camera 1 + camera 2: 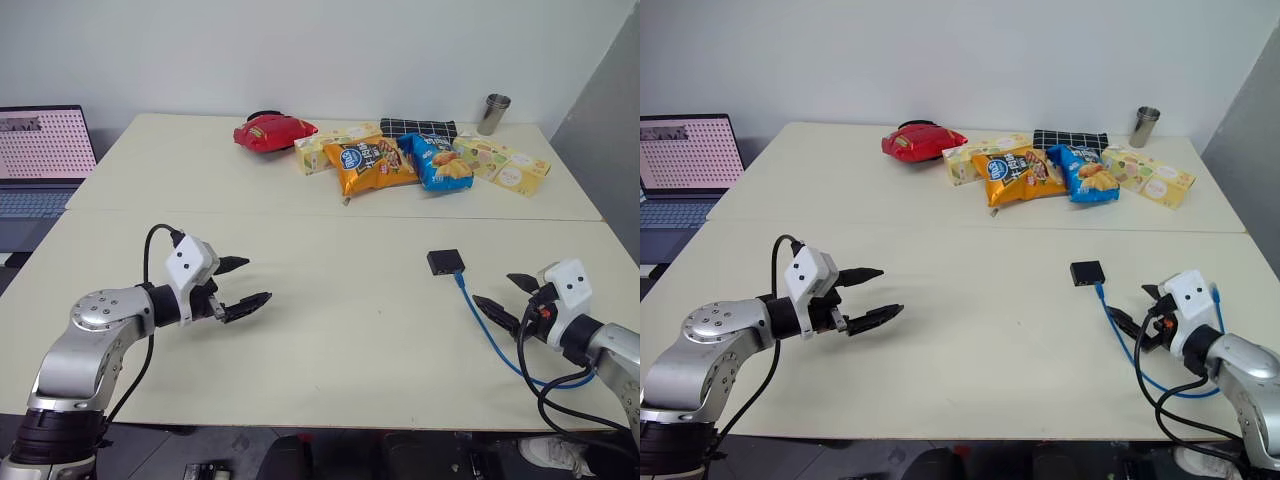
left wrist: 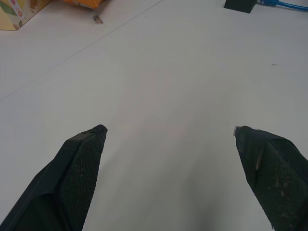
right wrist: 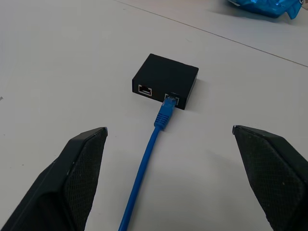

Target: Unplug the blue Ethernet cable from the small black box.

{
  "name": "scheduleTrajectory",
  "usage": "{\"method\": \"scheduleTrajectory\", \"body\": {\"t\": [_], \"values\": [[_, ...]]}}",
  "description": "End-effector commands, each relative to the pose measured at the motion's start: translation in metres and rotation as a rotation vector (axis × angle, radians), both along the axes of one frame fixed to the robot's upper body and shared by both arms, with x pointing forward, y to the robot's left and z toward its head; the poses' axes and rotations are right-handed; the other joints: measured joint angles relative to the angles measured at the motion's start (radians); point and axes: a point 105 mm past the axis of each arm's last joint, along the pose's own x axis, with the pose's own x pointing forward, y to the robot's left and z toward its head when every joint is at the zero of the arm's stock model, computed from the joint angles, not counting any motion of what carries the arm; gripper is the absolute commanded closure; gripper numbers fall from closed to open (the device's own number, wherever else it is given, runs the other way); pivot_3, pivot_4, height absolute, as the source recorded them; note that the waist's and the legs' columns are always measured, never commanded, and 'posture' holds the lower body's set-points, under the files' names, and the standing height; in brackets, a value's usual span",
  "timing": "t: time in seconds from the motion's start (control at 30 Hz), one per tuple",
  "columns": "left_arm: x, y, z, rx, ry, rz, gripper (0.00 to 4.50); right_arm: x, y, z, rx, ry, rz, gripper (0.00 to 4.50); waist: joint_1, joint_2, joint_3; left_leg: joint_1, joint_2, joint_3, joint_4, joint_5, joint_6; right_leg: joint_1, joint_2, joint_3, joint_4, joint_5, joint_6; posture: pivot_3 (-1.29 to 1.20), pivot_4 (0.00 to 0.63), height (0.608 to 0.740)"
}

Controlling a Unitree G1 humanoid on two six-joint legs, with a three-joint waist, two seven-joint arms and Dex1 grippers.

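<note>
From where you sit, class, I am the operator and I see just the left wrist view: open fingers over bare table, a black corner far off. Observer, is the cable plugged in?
Observer: Yes. The blue Ethernet cable sits in one port of the small black box.
Operator: Any other port?
Observer: One beside it, empty.
Operator: Which gripper is closer?
Observer: The right gripper, open and empty, facing the box; the left gripper is far across the table.
Operator: Anything behind the box?
Observer: Snack bags and a metal cup at the far edge.
</note>
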Motion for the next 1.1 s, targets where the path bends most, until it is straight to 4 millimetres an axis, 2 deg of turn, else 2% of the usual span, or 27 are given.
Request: {"method": "scheduleTrajectory", "body": {"t": [0.03,0.1,0.2,0.3,0.47,0.57,0.8,0.93,1.1], "values": [[-0.002,-0.016,0.012,0.015,-0.035,-0.066,0.00,0.000,0.010,0.004,0.010,-0.035,0.003,0.07,0.000,0.000,0.000,0.000,0.000,0.000,0.000,0.000,0.000,0.000,0.000,0.000,0.000,0.000,0.000,0.00,0.150,0.740],[-0.007,-0.027,0.015,-0.005,-0.032,-0.134,0.00,0.003,0.012,0.002,0.008,-0.044,-0.019,0.07,0.000,0.000,0.000,0.000,0.000,0.000,0.000,0.000,0.000,0.000,0.000,0.000,0.000,0.000,0.000,0.00,0.150,0.740],[-0.015,-0.054,0.027,-0.117,-0.015,-0.255,0.00,0.014,0.011,-0.006,0.008,-0.060,-0.117,0.07,0.000,0.000,0.000,0.000,0.000,0.000,0.000,0.000,0.000,0.000,0.000,0.000,0.000,0.000,0.000,0.00,0.150,0.740],[-0.019,-0.077,0.029,-0.125,0.004,-0.353,0.00,0.023,0.019,-0.016,0.012,-0.061,-0.138,0.07,0.001,0.000,0.000,0.000,0.000,0.000,0.001,0.000,0.000,0.000,0.000,0.000,0.000,0.000,0.000,0.00,0.150,0.740],[-0.017,-0.090,0.035,-0.125,0.003,-0.415,0.00,0.044,0.017,-0.028,0.002,-0.070,-0.254,0.07,-0.001,0.001,0.000,0.000,0.000,0.001,0.001,0.000,0.000,-0.001,0.001,0.001,0.001,0.000,0.000,0.00,0.150,0.740],[-0.016,-0.092,0.035,-0.117,0.001,-0.427,0.00,0.049,0.015,-0.033,-0.004,-0.062,-0.312,0.07,-0.001,0.002,0.000,0.000,0.000,0.001,0.001,0.000,-0.001,-0.001,0.001,0.001,0.001,0.000,0.000,0.00,0.150,0.740],[-0.013,-0.090,0.033,-0.114,0.004,-0.422,0.00,0.047,0.030,-0.037,0.015,-0.032,-0.291,1.34,0.000,0.002,0.000,0.000,0.000,0.000,0.001,0.000,-0.001,-0.001,0.001,0.001,0.001,0.000,0.000,0.00,0.150,0.740],[-0.011,-0.090,0.031,-0.119,0.009,-0.412,0.00,0.047,0.038,-0.036,0.002,-0.030,-0.265,2.30,-0.001,0.002,0.000,0.000,0.000,0.000,0.001,0.000,-0.001,-0.001,0.001,0.001,0.001,0.000,0.000,0.00,0.150,0.740],[-0.008,-0.089,0.028,-0.123,0.016,-0.394,0.00,0.050,0.037,-0.032,-0.025,-0.036,-0.247,3.34,-0.001,0.002,0.000,0.000,0.000,0.000,0.001,0.000,-0.001,-0.001,0.001,0.001,0.001,0.000,0.000,0.00,0.150,0.740]]}}
